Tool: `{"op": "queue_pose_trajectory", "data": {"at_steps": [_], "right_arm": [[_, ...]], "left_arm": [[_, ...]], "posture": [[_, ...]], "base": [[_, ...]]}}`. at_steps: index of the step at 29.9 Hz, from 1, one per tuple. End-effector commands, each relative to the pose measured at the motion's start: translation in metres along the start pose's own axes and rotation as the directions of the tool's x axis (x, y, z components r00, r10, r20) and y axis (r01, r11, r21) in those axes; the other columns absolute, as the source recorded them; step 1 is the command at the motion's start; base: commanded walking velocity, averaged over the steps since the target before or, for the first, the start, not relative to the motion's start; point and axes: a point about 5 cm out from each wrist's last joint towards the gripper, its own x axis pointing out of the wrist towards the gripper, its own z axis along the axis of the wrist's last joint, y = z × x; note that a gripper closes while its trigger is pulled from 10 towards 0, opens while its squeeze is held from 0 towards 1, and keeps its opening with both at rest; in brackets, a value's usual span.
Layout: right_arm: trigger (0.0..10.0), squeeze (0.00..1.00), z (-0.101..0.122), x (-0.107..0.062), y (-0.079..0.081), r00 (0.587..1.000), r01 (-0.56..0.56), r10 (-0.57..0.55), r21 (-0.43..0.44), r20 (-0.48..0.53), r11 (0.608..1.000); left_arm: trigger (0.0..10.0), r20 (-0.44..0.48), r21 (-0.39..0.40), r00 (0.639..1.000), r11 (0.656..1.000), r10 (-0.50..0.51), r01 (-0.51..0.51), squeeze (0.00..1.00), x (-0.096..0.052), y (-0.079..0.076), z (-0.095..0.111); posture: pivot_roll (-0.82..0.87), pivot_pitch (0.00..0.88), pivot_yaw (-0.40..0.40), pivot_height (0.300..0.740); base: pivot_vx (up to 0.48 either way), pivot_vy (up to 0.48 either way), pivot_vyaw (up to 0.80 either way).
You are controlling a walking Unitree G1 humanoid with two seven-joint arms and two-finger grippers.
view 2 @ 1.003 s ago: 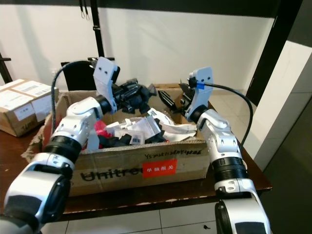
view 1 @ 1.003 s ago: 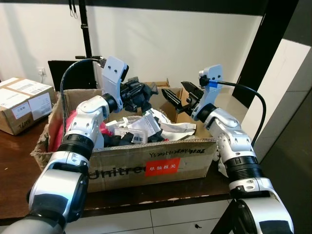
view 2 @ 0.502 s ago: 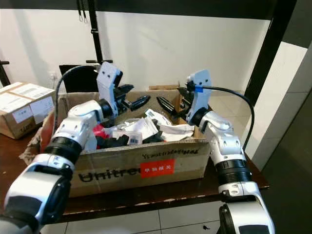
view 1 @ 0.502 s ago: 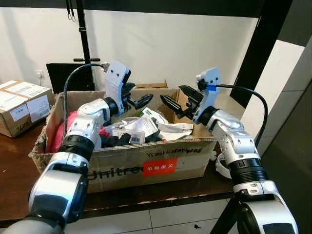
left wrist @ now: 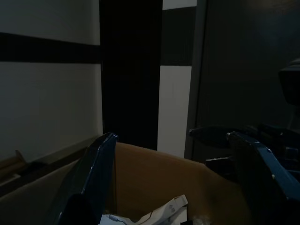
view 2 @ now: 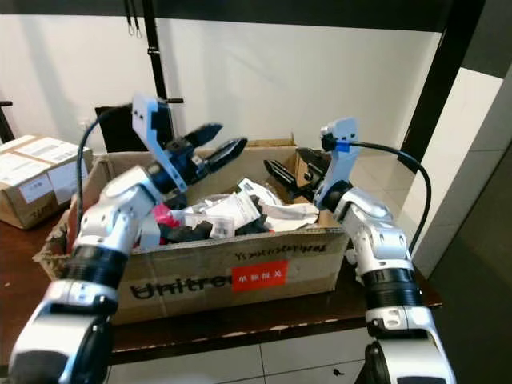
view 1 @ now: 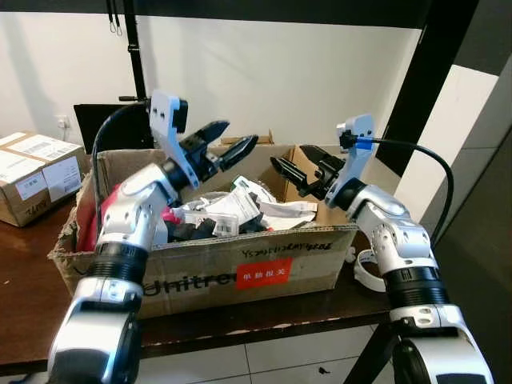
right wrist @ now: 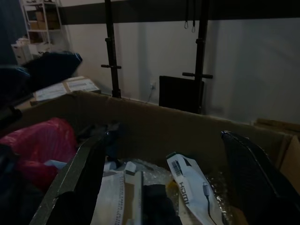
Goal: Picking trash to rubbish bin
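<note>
A large cardboard box marked Unitree stands on a dark brown table and holds the trash: white packets, a red bag and black scraps. My left gripper hovers open above the box's back rim, with nothing between its fingers. My right gripper is open too, over the box's right rear corner, pointing at the left one. In the right wrist view, a white labelled packet and the red bag lie below the fingers. The left wrist view is dim and shows the box's inner wall.
A smaller taped carton sits on the table at the left. A white ring-shaped item lies by the box's right side. A black post rises at the right, a black stand behind the box.
My left gripper has risen from just over the trash to above the box's back rim. My right gripper has drifted slightly right and stayed open.
</note>
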Motion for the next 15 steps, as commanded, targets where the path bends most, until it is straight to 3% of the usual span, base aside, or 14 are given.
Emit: {"op": "queue_pose_trajectory", "data": {"at_steps": [1,15], "right_arm": [[10.0,0.0,-0.001,-0.001,0.003,1.0,-0.018,0.018,0.009,-0.001,1.0],[10.0,0.0,-0.005,-0.001,0.01,0.999,-0.043,0.043,0.031,-0.016,0.999]], "left_arm": [[10.0,0.012,-0.007,1.0,1.0,-0.014,0.014,0.0,0.004,-0.007,0.001],[10.0,0.006,-0.06,1.0,0.998,-0.022,0.022,0.0,-0.002,-0.023,-0.002]], "posture": [[0.06,0.054,-0.036,0.74],[0.06,0.057,-0.035,0.74]], "base": [[0.0,0.0,0.0],[-0.273,0.0,0.0]]}}
